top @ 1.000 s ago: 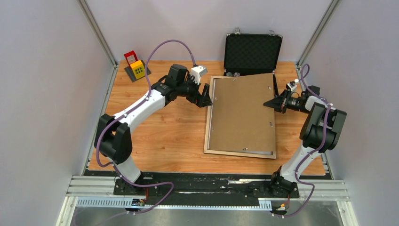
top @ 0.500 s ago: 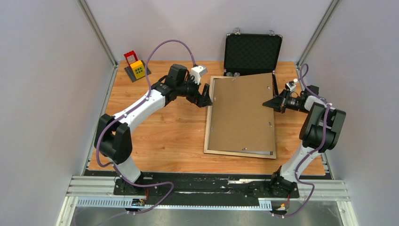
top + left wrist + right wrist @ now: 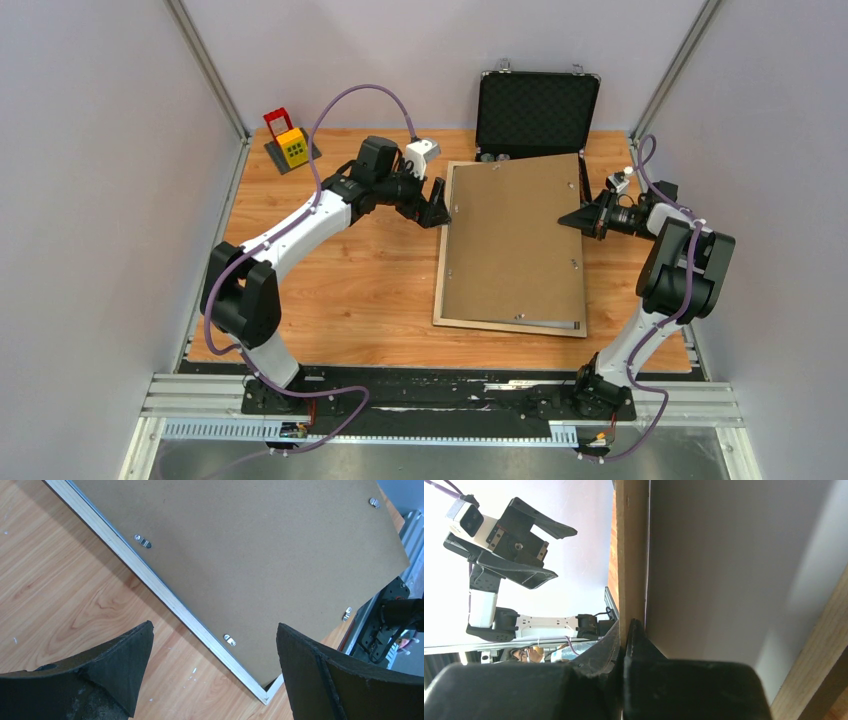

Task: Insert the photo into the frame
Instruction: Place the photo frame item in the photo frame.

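Photo: you cannot find it in any view. The plain brown fibreboard backing sheet covers most of the opening of the thin pale-wood rectangular frame, which lies flat at centre right of the top view on the orange wood-grain table. The sheet sits skewed, its upper right corner overhanging the rail. Its surface is matte, with small silver turn clips along the margin. Your right gripper has its black jaws pressed together at the sheet's right edge. You cannot tell whether the sheet is pinched between them, though that wrist view shows them right at its edge. Your left gripper hangs with jaws spread wide, holding nothing, near the frame's upper left corner. An open black foam-lined case stands at top centre, its lower edge hidden behind the frame.
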Motion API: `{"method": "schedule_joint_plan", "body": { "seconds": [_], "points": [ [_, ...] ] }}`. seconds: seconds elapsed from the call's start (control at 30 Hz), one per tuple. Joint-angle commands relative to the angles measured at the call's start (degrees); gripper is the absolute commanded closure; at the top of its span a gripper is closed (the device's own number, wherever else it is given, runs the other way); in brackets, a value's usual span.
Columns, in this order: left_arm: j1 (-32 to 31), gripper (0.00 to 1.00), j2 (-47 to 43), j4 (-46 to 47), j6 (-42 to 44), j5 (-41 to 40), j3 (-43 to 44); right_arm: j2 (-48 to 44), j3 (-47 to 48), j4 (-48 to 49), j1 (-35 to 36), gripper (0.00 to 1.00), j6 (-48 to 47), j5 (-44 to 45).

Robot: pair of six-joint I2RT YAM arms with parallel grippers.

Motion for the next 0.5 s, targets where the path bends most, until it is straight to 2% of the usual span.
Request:
{"method": "schedule_joint_plan", "body": {
  "seconds": [0.0,0.47],
  "points": [
    [0.4,0.00,-1.4,1.7,0.7,1.0,-0.2,-1.4,1.6,-0.2,0.3,1.00,1.6,-6.7],
    [0.4,0.00,-1.1,1.7,0.6,1.1,-0.1,0.9,0.3,1.1,0.5,1.00,3.0,-7.4]
  ]
}}
